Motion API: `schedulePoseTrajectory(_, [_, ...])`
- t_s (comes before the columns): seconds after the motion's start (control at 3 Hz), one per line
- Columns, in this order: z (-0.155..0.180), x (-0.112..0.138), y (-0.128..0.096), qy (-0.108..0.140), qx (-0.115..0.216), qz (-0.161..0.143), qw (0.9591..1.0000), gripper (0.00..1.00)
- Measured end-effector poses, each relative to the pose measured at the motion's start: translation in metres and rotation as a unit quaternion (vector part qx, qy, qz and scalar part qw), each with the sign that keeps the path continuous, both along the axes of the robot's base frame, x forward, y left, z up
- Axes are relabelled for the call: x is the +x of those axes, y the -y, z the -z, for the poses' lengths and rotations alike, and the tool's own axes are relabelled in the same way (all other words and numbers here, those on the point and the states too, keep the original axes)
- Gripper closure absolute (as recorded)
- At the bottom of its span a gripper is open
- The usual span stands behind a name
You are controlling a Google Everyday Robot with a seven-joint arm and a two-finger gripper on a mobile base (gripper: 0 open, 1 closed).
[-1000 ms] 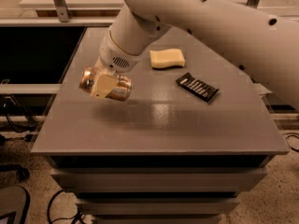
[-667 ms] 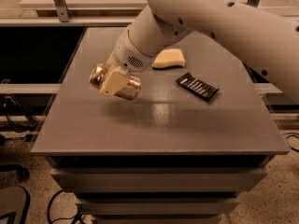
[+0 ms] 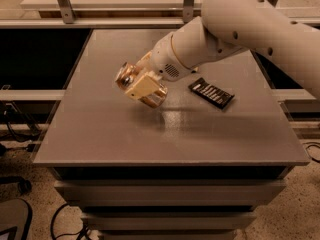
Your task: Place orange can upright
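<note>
The orange can [image 3: 131, 80] is a shiny copper-orange drink can with silver rims. It is held tilted above the grey table [image 3: 120, 139], its top end pointing up and to the left. My gripper [image 3: 142, 87] is shut on the can, with a cream finger [image 3: 145, 85] across its side. The white arm reaches in from the upper right. The can is off the table surface, over the table's middle-left area.
A flat black ribbed rectangle [image 3: 211, 92] lies on the table to the right of the gripper. The arm hides the table's back middle. A metal rail and shelf [image 3: 125, 21] run behind the table. Cables lie on the floor at the left.
The gripper with the can has moved to the right, toward the table's middle. The arm now covers the yellow sponge that showed earlier.
</note>
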State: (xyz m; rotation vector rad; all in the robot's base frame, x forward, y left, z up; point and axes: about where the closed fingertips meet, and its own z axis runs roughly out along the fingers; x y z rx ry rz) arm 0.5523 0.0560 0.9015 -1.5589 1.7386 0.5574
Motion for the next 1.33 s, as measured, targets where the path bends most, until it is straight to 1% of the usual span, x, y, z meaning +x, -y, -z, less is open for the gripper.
schedulePoseTrajectory(0.33, [0.001,0.003,0.016,0.001,0.049,0.021,0.9986,1.0])
schedulePoseTrajectory(0.67, [0.001,0.003,0.027,0.005,0.088,0.034,0.9956,1.0])
schedulePoseTrajectory(1.0, [-0.002,0.003,0.036,0.015,0.122,0.043,0.9915,1.0])
schedulePoseTrajectory(1.33, [-0.006,0.002,0.039,0.031,0.157,0.043,0.9862,1.0])
